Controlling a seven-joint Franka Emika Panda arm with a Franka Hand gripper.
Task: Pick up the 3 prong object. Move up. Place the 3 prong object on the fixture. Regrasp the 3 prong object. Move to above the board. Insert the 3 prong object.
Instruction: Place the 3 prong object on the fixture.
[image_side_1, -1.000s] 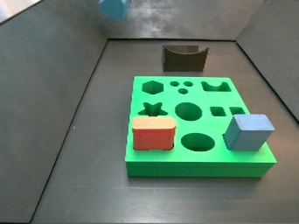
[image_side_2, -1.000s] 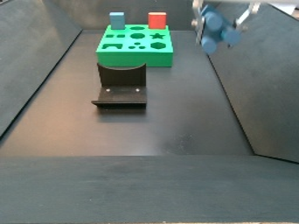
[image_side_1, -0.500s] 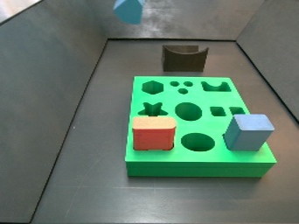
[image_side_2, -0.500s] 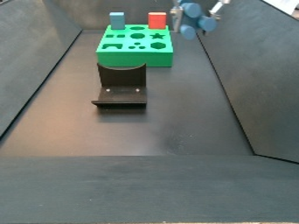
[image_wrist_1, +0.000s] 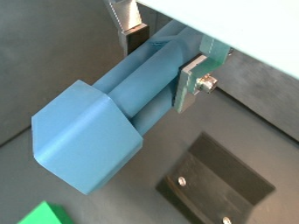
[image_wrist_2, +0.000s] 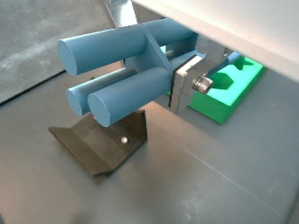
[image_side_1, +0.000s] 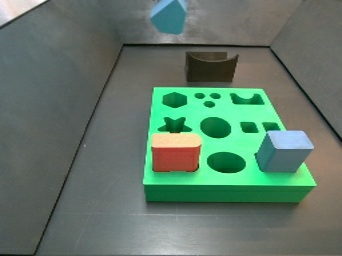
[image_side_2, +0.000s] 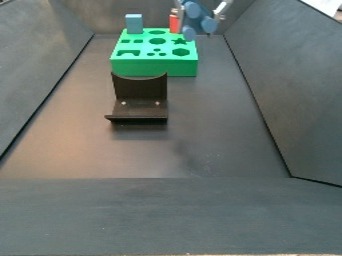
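Note:
My gripper is shut on the 3 prong object, a steel-blue piece with long lobed ridges, also in a wrist view. In both side views the object hangs high in the air, near the far end of the floor. The dark fixture stands on the floor beside the green board. Both wrist views show the fixture below the held object. A corner of the board shows behind the finger.
A red rounded block and a pale blue cube stand on the board. Sloping dark walls close in the floor on the sides.
The gripper has carried the 3 prong object sideways through the air, toward the board and fixture. It stays held. Nothing on the floor has moved.

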